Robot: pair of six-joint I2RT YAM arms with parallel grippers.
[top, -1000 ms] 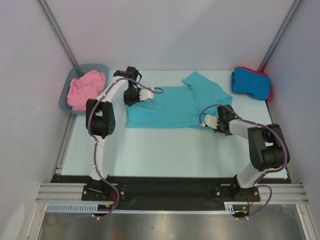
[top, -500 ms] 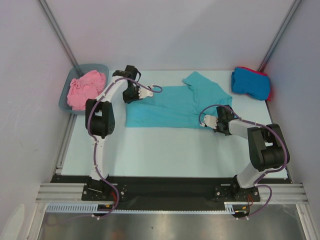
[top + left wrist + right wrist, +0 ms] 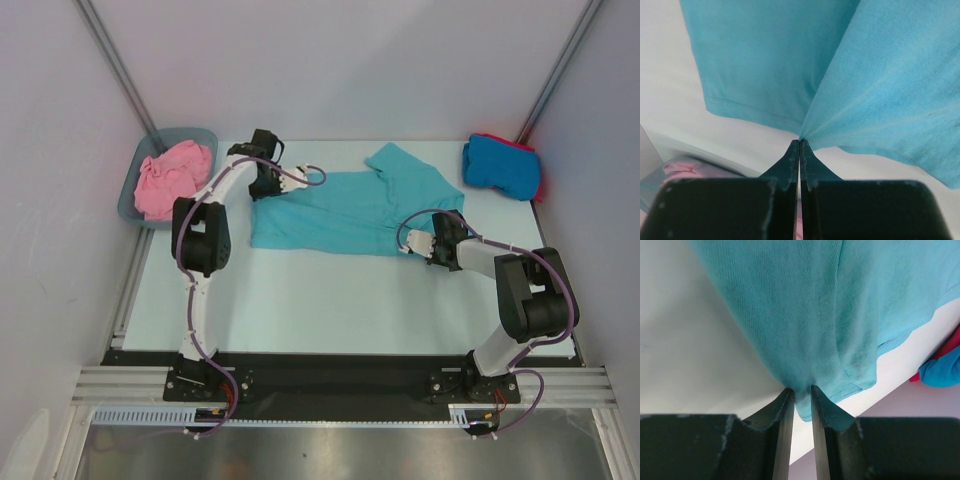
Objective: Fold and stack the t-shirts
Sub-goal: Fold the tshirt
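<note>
A teal t-shirt (image 3: pixel 345 205) lies spread across the middle of the table, one sleeve pointing to the back. My left gripper (image 3: pixel 264 186) is shut on its back left edge (image 3: pixel 801 134), the cloth fanning out from the tips. My right gripper (image 3: pixel 414 243) is part open around a bunched fold of the shirt's near right corner (image 3: pixel 802 390). A pink t-shirt (image 3: pixel 170 176) lies crumpled in the tub at the back left. At the back right a bright blue t-shirt (image 3: pixel 498 165) lies folded on a red t-shirt (image 3: pixel 540 180), which shows only at its edge.
The grey-blue plastic tub (image 3: pixel 136 184) stands at the table's back left corner, beside my left arm. Pale walls close in on both sides and at the back. The table's near strip (image 3: pixel 330 310) lies between the teal shirt and the arm bases.
My left gripper has drawn the shirt's left edge a little toward the back. The right gripper has stayed nearly still at its corner.
</note>
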